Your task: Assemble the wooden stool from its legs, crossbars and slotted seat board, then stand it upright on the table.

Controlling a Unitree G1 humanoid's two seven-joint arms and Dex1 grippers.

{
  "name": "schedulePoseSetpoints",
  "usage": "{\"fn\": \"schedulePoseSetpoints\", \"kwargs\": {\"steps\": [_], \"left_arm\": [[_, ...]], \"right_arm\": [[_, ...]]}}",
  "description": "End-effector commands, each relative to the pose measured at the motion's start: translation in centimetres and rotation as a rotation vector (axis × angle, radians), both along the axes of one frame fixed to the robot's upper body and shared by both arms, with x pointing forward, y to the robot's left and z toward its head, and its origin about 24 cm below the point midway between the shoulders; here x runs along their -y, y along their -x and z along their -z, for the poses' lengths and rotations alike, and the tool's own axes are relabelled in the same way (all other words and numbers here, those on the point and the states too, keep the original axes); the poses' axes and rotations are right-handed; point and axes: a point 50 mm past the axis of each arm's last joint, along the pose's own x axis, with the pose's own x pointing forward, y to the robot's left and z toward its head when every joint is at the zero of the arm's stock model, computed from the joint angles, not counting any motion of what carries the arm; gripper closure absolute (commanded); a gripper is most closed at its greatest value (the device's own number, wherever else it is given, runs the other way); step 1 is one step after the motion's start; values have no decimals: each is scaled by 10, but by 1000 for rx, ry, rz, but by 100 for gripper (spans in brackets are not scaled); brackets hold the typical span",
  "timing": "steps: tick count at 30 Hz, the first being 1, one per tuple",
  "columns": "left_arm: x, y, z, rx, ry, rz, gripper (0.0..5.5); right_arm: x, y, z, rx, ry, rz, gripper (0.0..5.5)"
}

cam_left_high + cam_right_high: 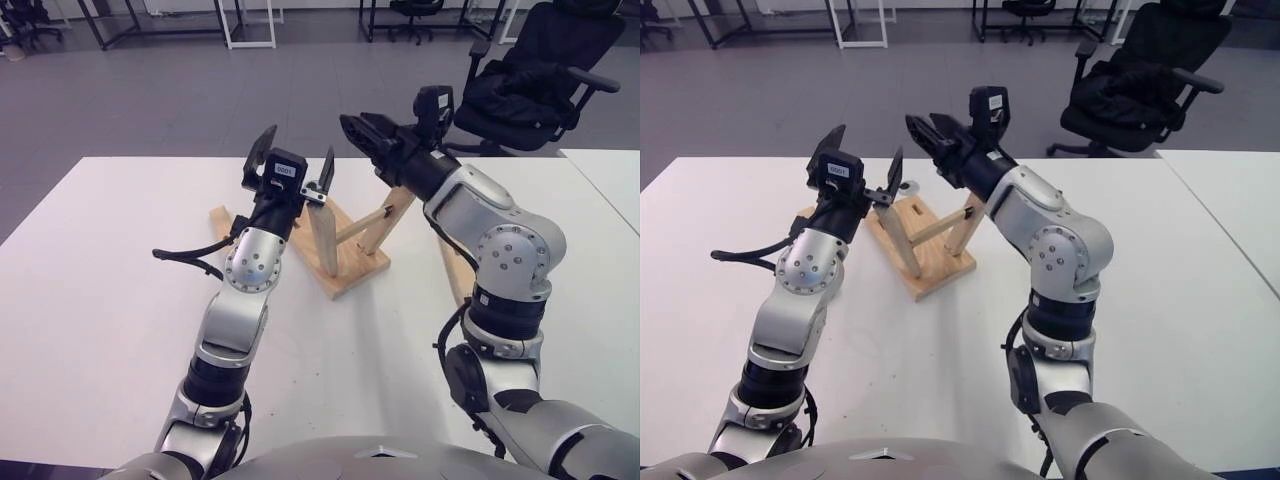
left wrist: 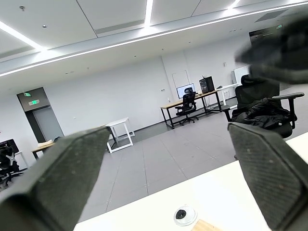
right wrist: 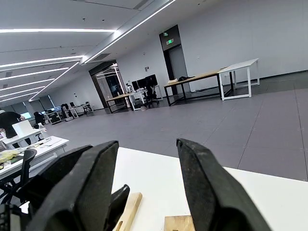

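Stool lies tipped over on the counter, not yet upright, with legs and a crossbar seated in the seat board. Our left gripper hangs just above the stool, jaws spread wide. Our right gripper sits above its far side, jaws slightly apart, and both are empty. We judge the danger is levering on one leg: a joint could pop loose, or the stool could skid away.

2 dark fingers apart above the white table, a wooden stick and wooden block between
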Motion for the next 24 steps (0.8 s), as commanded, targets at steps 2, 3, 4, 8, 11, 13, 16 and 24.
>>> {"fn": "schedulePoseSetpoints", "kwargs": {"steps": [2, 3, 4, 8, 11, 13, 16, 24], "left_arm": [[-1, -2, 20, -97, -62, 3, 100], [0, -2, 21, -99, -64, 5, 100], [1, -2, 21, -101, -66, 8, 100], [1, -3, 20, -96, -74, 12, 100], [0, -4, 19, -89, -83, 9, 100], [-1, -5, 16, -75, -92, 6, 100], [-2, -3, 7, -27, -126, 17, 100], [-7, 2, -46, 162, -69, 43, 100]], "right_arm": [[23, 28, 131, -501, 192, 73, 323], [24, 38, 153, -577, 229, 72, 323], [19, 42, 158, -591, 224, 56, 323], [7, 28, 124, -457, 90, 30, 323], [9, 22, 99, -375, 37, 10, 323], [10, 23, 70, -235, 5, -57, 323], [38, 14, 5, 60, -35, -29, 323], [114, -44, -21, 147, 127, 368, 323]]}}
